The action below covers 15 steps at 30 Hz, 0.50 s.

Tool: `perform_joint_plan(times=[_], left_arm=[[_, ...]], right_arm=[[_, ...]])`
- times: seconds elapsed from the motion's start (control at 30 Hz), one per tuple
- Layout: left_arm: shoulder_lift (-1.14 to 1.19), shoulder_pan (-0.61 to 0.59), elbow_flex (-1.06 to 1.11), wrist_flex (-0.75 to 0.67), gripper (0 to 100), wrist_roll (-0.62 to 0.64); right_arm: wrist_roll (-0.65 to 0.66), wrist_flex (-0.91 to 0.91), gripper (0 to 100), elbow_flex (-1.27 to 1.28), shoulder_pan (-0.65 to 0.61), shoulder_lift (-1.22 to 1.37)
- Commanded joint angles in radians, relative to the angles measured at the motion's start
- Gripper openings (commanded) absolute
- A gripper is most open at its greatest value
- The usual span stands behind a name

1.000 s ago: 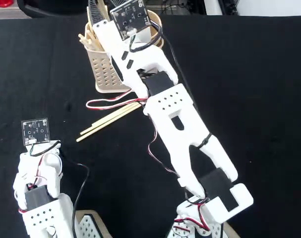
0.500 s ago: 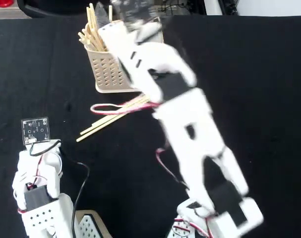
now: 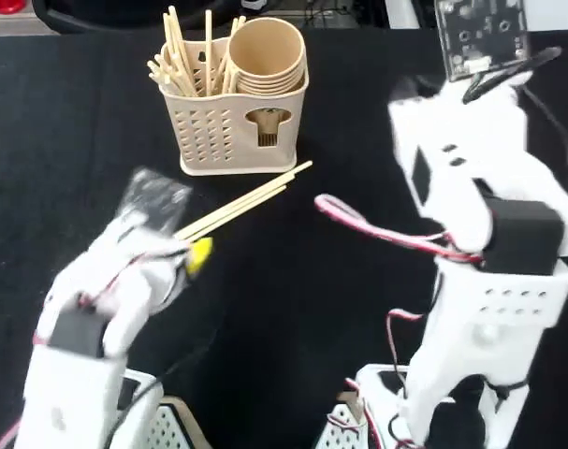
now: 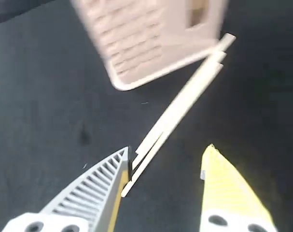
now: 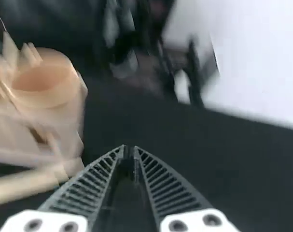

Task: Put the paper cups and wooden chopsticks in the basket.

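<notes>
The left gripper (image 4: 168, 149) sits in front of the basket (image 3: 218, 136) and to its left, jaws spread wide, one finger grey and ribbed, the other yellow. Between them lie the near ends of the loose wooden chopsticks (image 3: 251, 195), close against the grey finger; whether they touch it cannot be told. These sticks lie flat on the black table (image 3: 358, 112) in a tight parallel bunch, at least two and possibly three. They slant up toward the basket, and their far ends run just past its front right corner, right up against the wall.

The basket is a beige plastic caddy with rows of small holes and one cut-out handle opening (image 3: 267, 125) in its front face. Its left compartment holds a bundle of upright chopsticks (image 3: 182, 54), too crowded to count. Its right compartment holds one stack of nested paper cups (image 3: 266, 51), with several rims showing below the top one. The table's far edge runs just behind the basket.

Right of the basket a stretch of black tabletop reaches as far as the right arm (image 3: 489, 243), which stands well apart from the basket. The right gripper (image 5: 130, 151) has its two grey ribbed fingers pressed together tip to tip.
</notes>
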Motion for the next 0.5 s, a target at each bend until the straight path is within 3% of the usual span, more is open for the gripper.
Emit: perform_joint_plan(times=[0.0,0.1,0.2,0.47], left_arm=[[0.388,0.056,-0.219,-0.026,25,-0.104],[0.643,0.059,-0.334,-0.025,25,-0.176],[0.819,0.051,-0.39,-0.072,24,-0.242],[1.03,0.053,-0.394,-0.195,25,-0.427]], right_arm=[[0.213,0.118,1.2,0.056,0.135,0.025],[0.239,0.101,1.2,0.191,0.224,0.039],[0.241,-0.025,1.2,0.392,0.308,0.039],[0.232,-0.4,1.2,0.866,0.371,0.048]])
